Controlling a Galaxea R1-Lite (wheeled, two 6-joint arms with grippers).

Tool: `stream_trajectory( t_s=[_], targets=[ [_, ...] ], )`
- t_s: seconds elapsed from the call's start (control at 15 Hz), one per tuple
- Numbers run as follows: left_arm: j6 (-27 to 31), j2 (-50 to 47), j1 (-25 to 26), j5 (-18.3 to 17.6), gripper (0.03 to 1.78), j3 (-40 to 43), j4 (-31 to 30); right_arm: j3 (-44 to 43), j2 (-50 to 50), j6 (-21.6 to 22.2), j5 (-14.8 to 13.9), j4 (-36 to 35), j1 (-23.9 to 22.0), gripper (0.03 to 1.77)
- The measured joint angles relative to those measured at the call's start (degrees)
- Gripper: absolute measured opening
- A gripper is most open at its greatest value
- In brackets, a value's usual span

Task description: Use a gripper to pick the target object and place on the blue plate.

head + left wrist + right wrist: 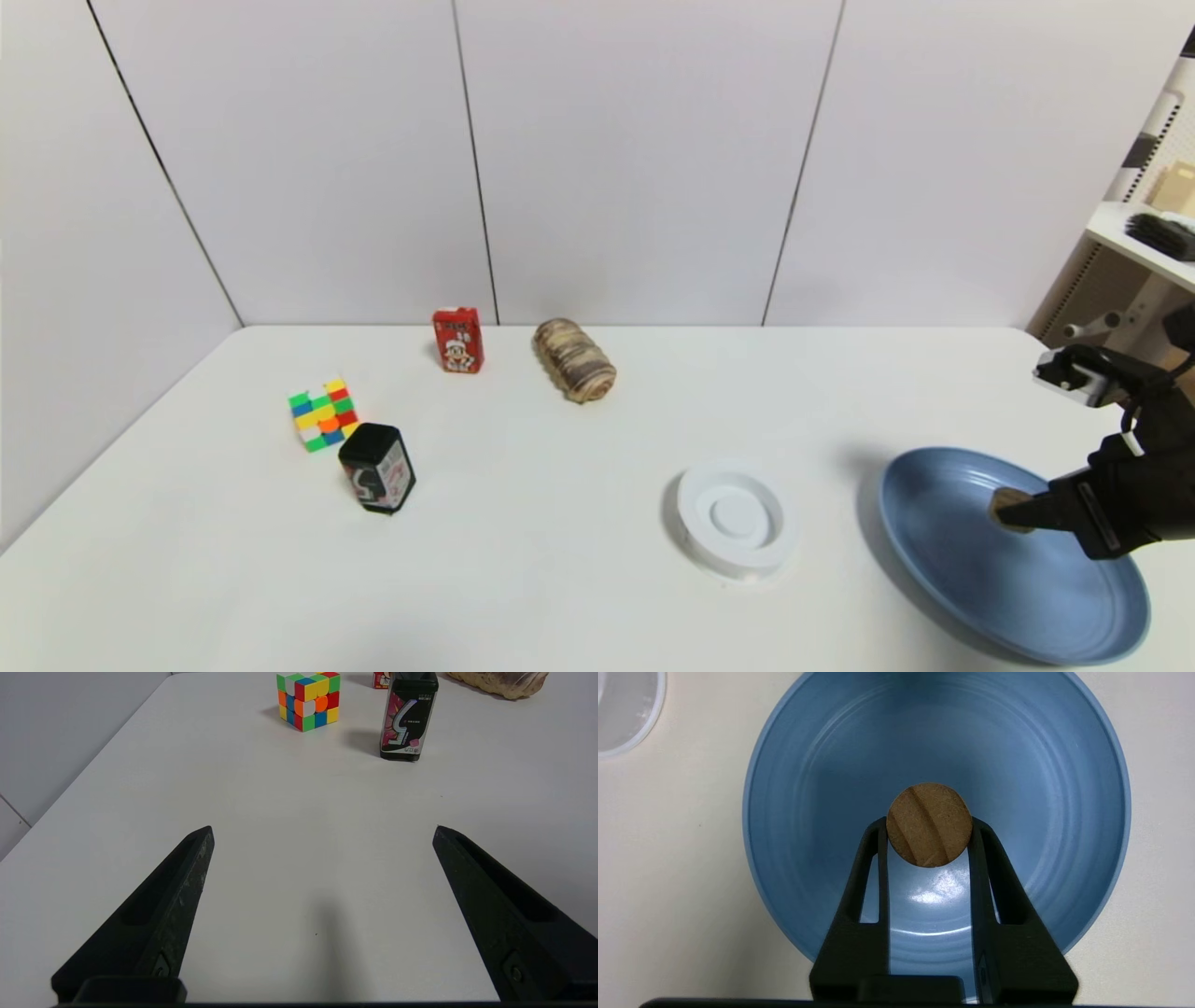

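Holding the target object (929,824) between my right gripper's (1019,511) fingertips, I am at the placing step: the little tan cylinder sits clamped on both sides, poised over the middle of the blue plate (1064,788) at the near right of the table (597,560). In the right wrist view its round face shows squarely between my fingers (878,877), both touching its sides, with the plate's floor all around behind it. I cannot tell whether the piece already touches the plate or hangs just above.

My left gripper (322,833) is parked at the near left, fingers spread wide over bare table with nothing between them.

Next, I judge, comes the release: ease down if any gap remains, spread my fingers evenly so neither drags the piece sideways, then draw up and away. Being round, it could roll once freed, though the raised rim should catch it. The white dish (735,518), just left of the plate, plays no part.
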Motion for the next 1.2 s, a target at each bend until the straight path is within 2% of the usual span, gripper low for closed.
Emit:
stream_trajectory(
  t_s=[0.13,0.33,0.6,0.87,1.07,1.2],
  targets=[
    [0.0,0.0,0.0,0.0,1.69,0.0,0.0,-0.2,0.8,-0.1,0.0,0.0,0.0,0.85],
    [0.0,0.0,0.0,0.0,1.69,0.0,0.0,-1.0,0.8,0.2,-0.2,0.0,0.0,1.12],
    [0.0,0.0,0.0,0.0,1.69,0.0,0.0,-1.9,-4.7,1.0,0.3,-0.3,0.3,1.36],
    [0.0,0.0,0.0,0.0,1.69,0.0,0.0,0.4,-19.7,1.9,2.8,-0.7,2.6,1.50],
    [0.0,0.0,0.0,0.0,1.69,0.0,0.0,7.2,-34.2,2.0,5.3,-0.9,4.0,1.57],
    [0.0,0.0,0.0,0.0,1.69,0.0,0.0,13.7,-44.0,1.8,5.8,-1.2,4.4,1.60]
  ],
)
